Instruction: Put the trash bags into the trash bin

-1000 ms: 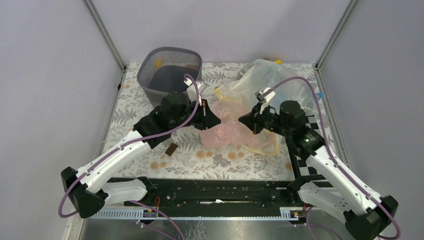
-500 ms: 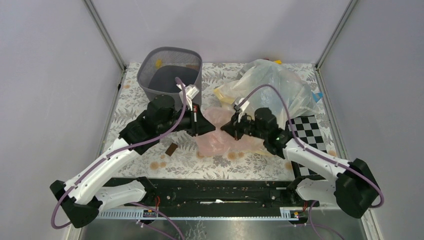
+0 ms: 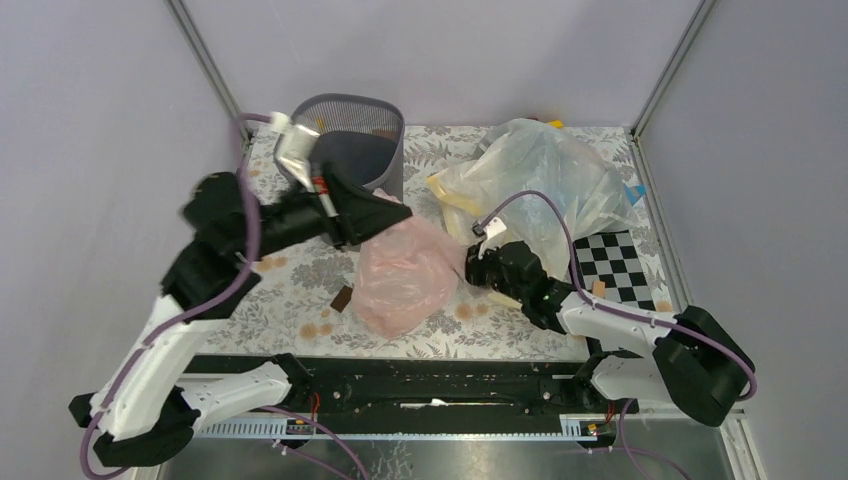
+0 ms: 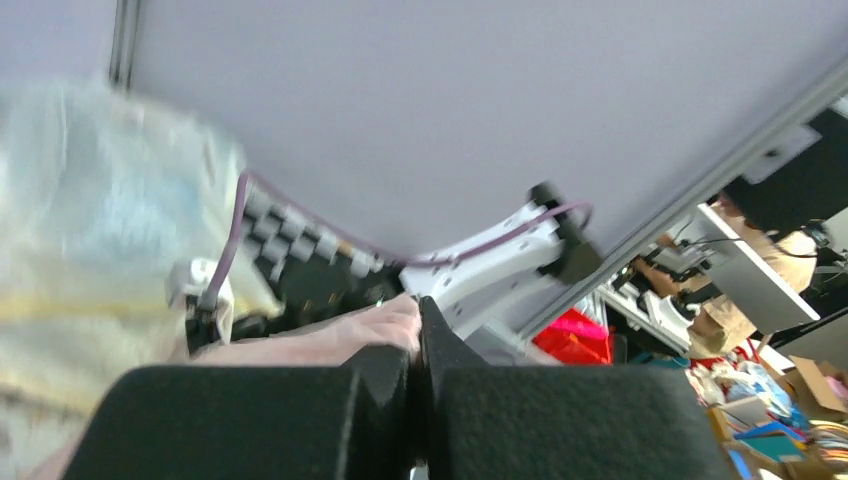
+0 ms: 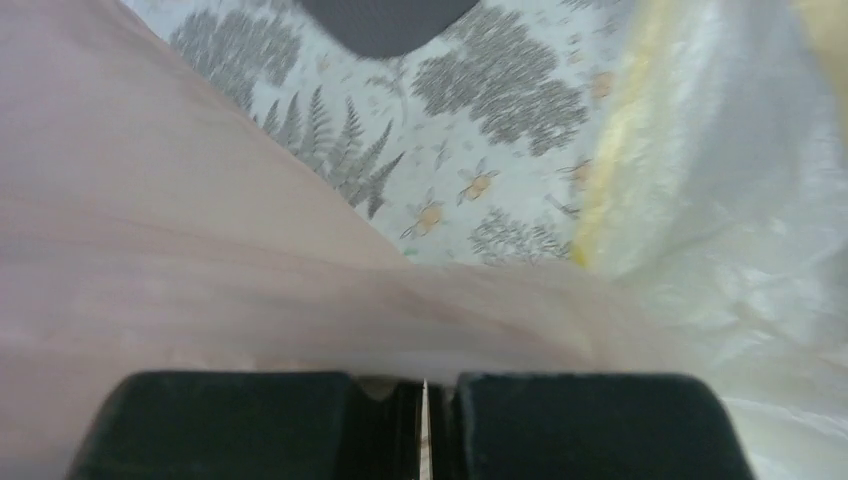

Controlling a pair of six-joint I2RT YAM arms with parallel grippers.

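Each clamped on the pink trash bag (image 3: pixel 405 275), the left gripper (image 3: pixel 400 212) and right gripper (image 3: pixel 470 268) are holding it just beside the mesh trash bin (image 3: pixel 345 100), and it probably needs lifting over the mouth next.

I can read no text, label, brand or number in any of my views. The checkerboard card (image 3: pixel 612 262) on the table (image 3: pixel 290 290) carries only plain black and white squares, with no lettering that I can make out.
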